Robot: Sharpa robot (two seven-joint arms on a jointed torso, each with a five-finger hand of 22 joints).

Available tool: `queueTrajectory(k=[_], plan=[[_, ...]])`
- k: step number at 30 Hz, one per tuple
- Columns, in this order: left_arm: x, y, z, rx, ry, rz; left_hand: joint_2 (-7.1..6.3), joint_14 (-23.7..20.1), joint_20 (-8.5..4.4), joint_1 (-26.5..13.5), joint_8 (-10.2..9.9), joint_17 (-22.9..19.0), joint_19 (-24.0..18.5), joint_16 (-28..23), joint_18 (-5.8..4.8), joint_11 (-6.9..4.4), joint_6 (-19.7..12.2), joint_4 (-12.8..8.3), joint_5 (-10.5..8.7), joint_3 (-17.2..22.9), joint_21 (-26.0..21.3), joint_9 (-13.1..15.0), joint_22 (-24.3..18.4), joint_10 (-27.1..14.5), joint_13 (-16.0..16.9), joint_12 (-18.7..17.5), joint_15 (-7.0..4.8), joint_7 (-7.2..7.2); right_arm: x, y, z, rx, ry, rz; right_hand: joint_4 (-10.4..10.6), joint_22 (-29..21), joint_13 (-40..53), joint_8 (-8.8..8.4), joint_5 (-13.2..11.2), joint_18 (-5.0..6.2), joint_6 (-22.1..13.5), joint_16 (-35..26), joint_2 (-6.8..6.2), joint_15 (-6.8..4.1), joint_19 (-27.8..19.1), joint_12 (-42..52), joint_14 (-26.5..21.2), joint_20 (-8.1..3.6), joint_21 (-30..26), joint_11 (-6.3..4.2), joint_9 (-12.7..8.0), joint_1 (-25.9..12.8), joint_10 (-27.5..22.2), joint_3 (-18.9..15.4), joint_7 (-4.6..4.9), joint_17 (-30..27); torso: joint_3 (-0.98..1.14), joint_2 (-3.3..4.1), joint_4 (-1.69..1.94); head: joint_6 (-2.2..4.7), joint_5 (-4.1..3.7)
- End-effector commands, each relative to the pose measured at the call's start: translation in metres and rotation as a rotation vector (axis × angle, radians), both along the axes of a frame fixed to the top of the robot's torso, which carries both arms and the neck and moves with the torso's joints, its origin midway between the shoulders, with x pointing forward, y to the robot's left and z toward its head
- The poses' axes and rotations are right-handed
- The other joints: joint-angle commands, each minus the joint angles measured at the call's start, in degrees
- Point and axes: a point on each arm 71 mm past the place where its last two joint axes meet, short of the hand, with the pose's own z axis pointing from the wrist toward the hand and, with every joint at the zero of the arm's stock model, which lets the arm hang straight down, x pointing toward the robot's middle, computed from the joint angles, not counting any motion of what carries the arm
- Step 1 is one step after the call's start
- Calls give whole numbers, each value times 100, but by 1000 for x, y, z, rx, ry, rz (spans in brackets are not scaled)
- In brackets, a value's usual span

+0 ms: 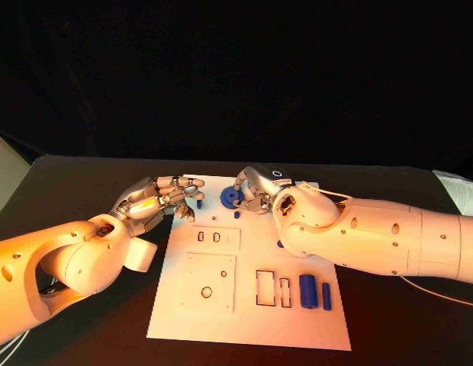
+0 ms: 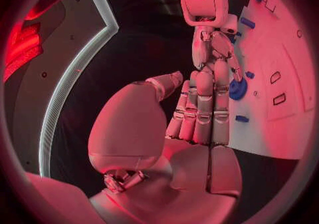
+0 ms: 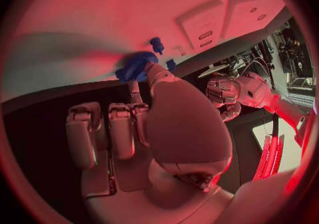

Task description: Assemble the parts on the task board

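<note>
- The board (image 1: 250, 305) lies flat mid-table, and everything below is placed against it.
- A blue gear (image 1: 231, 197), a round toothed part, sits at the board's far edge, between the two hands. The right wrist view shows it as a lumpy disc (image 3: 135, 66) at the tip of that hand's thumb.
- Handling, as a judgement: the gear looks like a small, rigid plastic part, light and fairly slick, not fragile. Its rim is the best place to pinch it, thumb opposite a finger across the disc, because a grip on the flat faces would tip it.
- Two blue cylinders (image 1: 308, 290) lie side by side on the board's near right part, beside the rectangular slots. They would probably roll if nudged, so take them across the middle.
- A small blue peg (image 1: 201, 203) stands near the gear on the board's far left, by the left hand.
- Right hand (image 1: 261, 189): over the far edge, thumb reaching to the gear and touching it. The other fingers are curled in. I cannot tell whether the gear is actually pinched.
- Left hand (image 1: 162, 196): at the far left corner, palm toward the gear, fingers (image 2: 204, 112) straight and side by side, holding nothing.
</note>
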Motion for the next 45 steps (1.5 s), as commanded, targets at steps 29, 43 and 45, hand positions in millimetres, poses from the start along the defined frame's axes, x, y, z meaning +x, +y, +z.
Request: queueTrajectory(k=[29, 43, 45], plan=[[0, -3, 1, -11, 0, -20, 9, -56, 3, 10, -14, -6, -53, 38, 80, 1, -46, -18, -6, 42, 39, 12, 16, -58, 13, 37, -9, -12, -2, 3, -9, 30, 121, 55, 25, 1506, 1031, -462, -23, -38, -414, 36, 455, 91, 599, -112, 495, 105, 31, 106, -169, -1518, 203, -296, 124, 1115, -6, 0, -4, 3, -14], [0, -3, 1, -11, 0, -20, 13, -61, 5, 6, -15, -7, -65, 42, 80, 3, -49, -17, -6, 46, 53, 14, 24, -63, 17, 38, -6, -9, -2, -4, -15, -21, 148, 22, -21, 1506, 1041, -480, 120, -38, -443, 42, 435, 101, 599, -109, 498, 113, 31, 116, -214, -1445, 207, -169, 138, 1130, -1, 3, -2, -9, -27], [0, -3, 1, -10, 1, -19, 14, -62, 5, 7, -15, -7, -66, 42, 80, 3, -49, -18, -6, 48, 55, 15, 26, -63, 17, 39, -6, -10, -2, -5, -15, -24, 148, 18, -26, 1506, 1042, -478, 124, -38, -439, 42, 415, 101, 599, -109, 498, 114, 31, 116, -219, -1415, 207, -150, 138, 1129, 0, 3, -1, -11, -26]])
